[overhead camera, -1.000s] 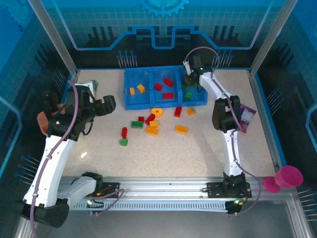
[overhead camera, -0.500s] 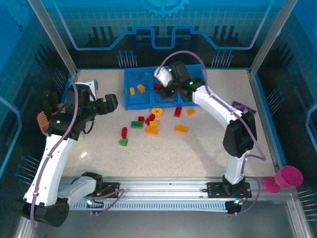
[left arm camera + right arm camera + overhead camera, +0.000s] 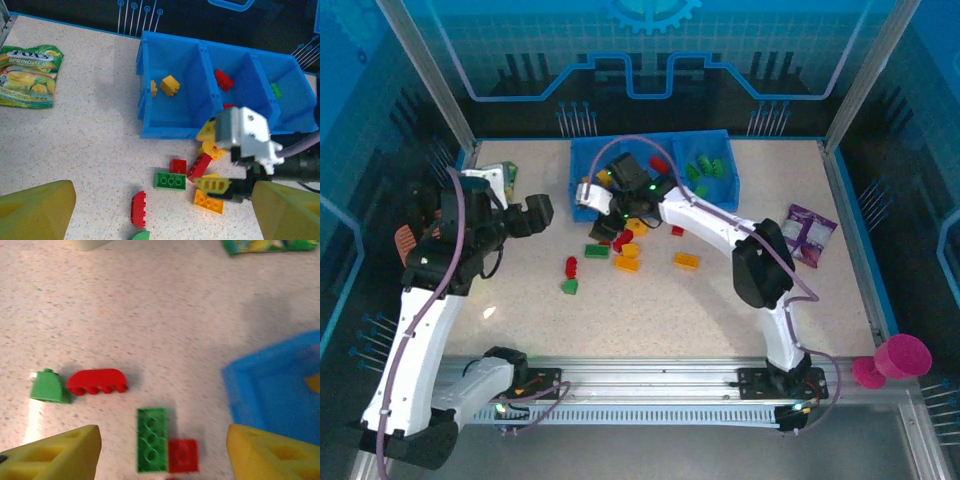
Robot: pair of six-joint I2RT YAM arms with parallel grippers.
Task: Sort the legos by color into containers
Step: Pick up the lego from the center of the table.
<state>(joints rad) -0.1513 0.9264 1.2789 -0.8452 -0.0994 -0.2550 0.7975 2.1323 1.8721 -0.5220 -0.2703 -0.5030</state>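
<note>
Right hand (image 3: 604, 228) (fingers (image 3: 55, 455) spread wide, empty) hovers low over a green lego (image 3: 151, 439), its arm (image 3: 710, 218) stretched leftward across the table (image 3: 720, 300).

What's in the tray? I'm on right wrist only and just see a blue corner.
Observer: The blue tray has three compartments. The left one holds two yellow bricks.
Operator: Greens?
Observer: In the top view, several green bricks sit in the right compartment.
Operator: Middle one?
Observer: Red bricks are in there.
Operator: Left hand?
Observer: The left hand is open and holds nothing. It is off to the left of the tray.
</note>
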